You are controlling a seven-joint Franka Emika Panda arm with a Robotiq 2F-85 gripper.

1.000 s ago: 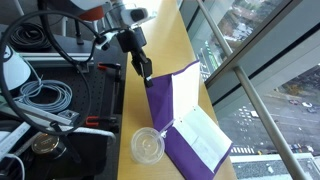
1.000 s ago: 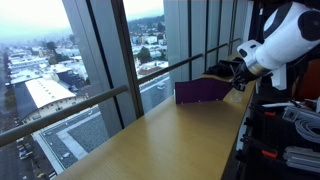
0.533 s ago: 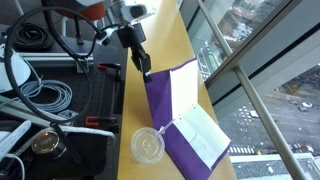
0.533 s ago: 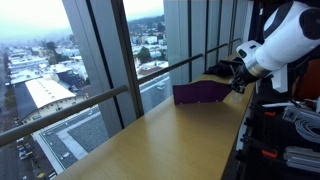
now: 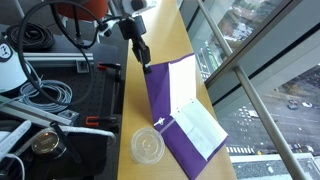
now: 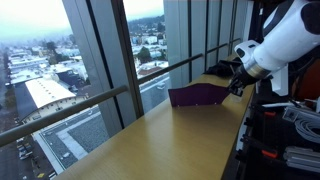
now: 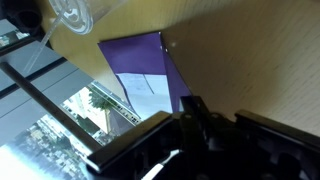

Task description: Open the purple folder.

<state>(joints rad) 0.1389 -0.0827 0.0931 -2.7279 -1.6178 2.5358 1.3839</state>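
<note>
The purple folder (image 5: 168, 88) lies on the wooden table, partly open, with white sheets (image 5: 201, 130) showing inside. My gripper (image 5: 143, 60) is at the folder's far corner, shut on the edge of the purple cover and holding it up. In an exterior view the raised cover (image 6: 196, 95) stands steeply beside the gripper (image 6: 236, 82). In the wrist view the purple cover (image 7: 138, 55) and a white sheet (image 7: 146, 90) run up from my fingers (image 7: 193, 108), which pinch its edge.
A clear plastic cup lid (image 5: 148, 146) lies by the folder's near corner; it also shows in the wrist view (image 7: 74, 12). A black bench with cables (image 5: 50, 95) borders the table. A glass wall with a railing (image 5: 235, 60) runs along the far edge.
My gripper has moved away along the table with the cover's corner. The purple cover has swung wider and now reaches farther across the table.
</note>
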